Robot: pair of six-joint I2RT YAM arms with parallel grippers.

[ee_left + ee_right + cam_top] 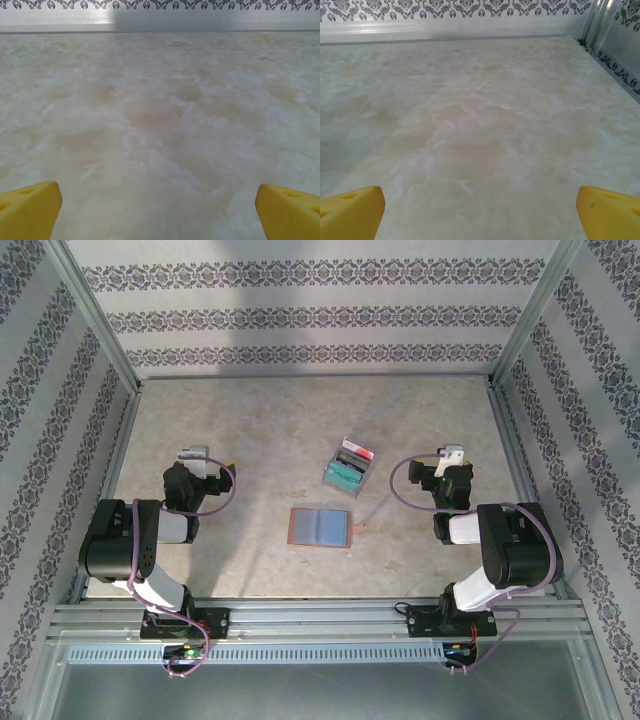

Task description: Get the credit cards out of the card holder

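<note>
While both arms sit folded toward bottom of top view, card holder (pixel 321 528) lies open flat at frame ctr, grey-blue panels up, brown border. Credit cards (pixel 345 476) in clear tray (pixel 333 458) just upper right of holder, not touching it: teal one at near end, red + dark at far end. Left gripper (pixel 192 454) left of ctr, right gripper (pixel 450 452) right of ctr, both well apart from holder + tray. Wrist views: yellow fingertips (pixel 30 210) (pixel 351 212) at bottom corners, jaws spread wide on both, nothing held, bare table (pixel 160 125) between.
</note>
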